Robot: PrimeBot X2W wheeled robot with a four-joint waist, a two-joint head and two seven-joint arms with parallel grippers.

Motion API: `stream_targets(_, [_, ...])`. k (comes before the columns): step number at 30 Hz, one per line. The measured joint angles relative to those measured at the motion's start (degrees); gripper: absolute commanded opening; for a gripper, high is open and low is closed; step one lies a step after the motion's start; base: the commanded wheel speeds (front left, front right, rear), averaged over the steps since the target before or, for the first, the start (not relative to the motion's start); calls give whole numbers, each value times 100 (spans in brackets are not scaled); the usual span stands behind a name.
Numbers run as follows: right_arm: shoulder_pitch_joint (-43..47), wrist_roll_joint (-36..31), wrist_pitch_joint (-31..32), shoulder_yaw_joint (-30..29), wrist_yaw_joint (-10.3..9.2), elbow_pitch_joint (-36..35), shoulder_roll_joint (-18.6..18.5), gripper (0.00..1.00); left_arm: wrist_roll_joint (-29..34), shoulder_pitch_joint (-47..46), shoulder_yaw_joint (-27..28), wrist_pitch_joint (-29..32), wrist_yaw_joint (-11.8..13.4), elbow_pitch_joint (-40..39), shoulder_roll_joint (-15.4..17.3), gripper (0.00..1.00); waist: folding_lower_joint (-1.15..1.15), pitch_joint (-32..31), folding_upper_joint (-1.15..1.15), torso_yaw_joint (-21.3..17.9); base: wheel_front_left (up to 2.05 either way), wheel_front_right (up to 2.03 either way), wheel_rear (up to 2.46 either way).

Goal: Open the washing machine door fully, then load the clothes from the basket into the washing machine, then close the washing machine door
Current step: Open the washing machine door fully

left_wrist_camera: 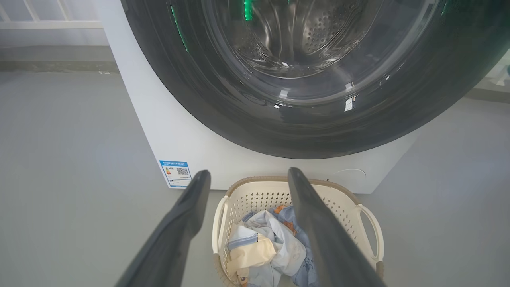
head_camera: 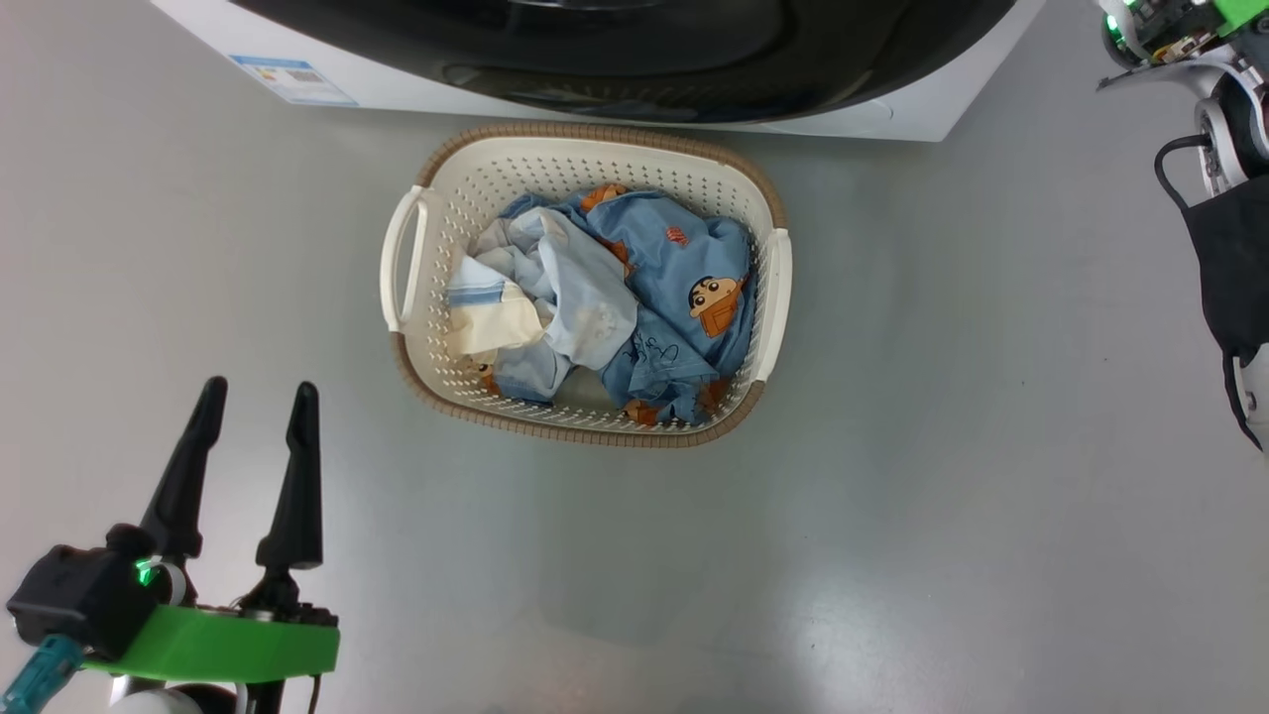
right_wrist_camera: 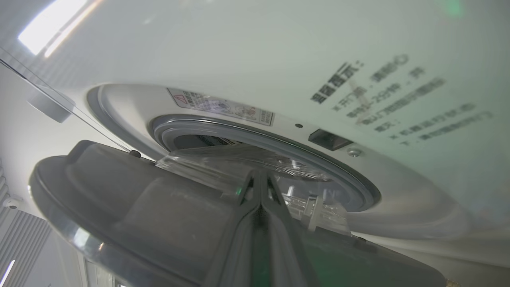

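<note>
Over on the left, the left arm (head_camera: 218,645) is held well above the floor (head_camera: 991,446), off to the side of the basket (head_camera: 585,134). Its jaws are wide apart, holding nothing, and pointing toward the washing machine (left_wrist_camera: 187,135).

The basket sits on the floor right in front of the machine, and the clothes (head_camera: 654,288) are bunched up inside it. They look light, soft and floppy to me. I'd pinch a raised fold on top of the pile, since a loose bit could easily trail over the rim.

The door (left_wrist_camera: 318,131) is only ajar. I'd guess it's stiff on its hinge and the glossy rim is slippery, so pushing on the inside face looks safer.

On the right, the right arm (head_camera: 1229,248) reaches up beside the machine. Its jaws are pressed together, empty, and seem to lie against the door's inner side near the glass bowl (right_wrist_camera: 255,159).
</note>
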Motion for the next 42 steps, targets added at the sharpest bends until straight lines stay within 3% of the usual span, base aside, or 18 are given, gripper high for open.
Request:
stream_targets(13, [357,75,189,181,0,-104,149,0,-47,-35,10,0,0,23,-45,100,0,-177,0,-157,0,0,0])
stream_targets(23, [644,75,476,580,0,-316,497,0,-48,-51,13,0,0,46,-63,100,0,-329,0,-327,0,0,0])
stream_targets(42, [1352,75,979,1143,0,-795,677,0,-47,-32,125,0,0,113,-123,100,0,-872,0,-516,0,0,0])
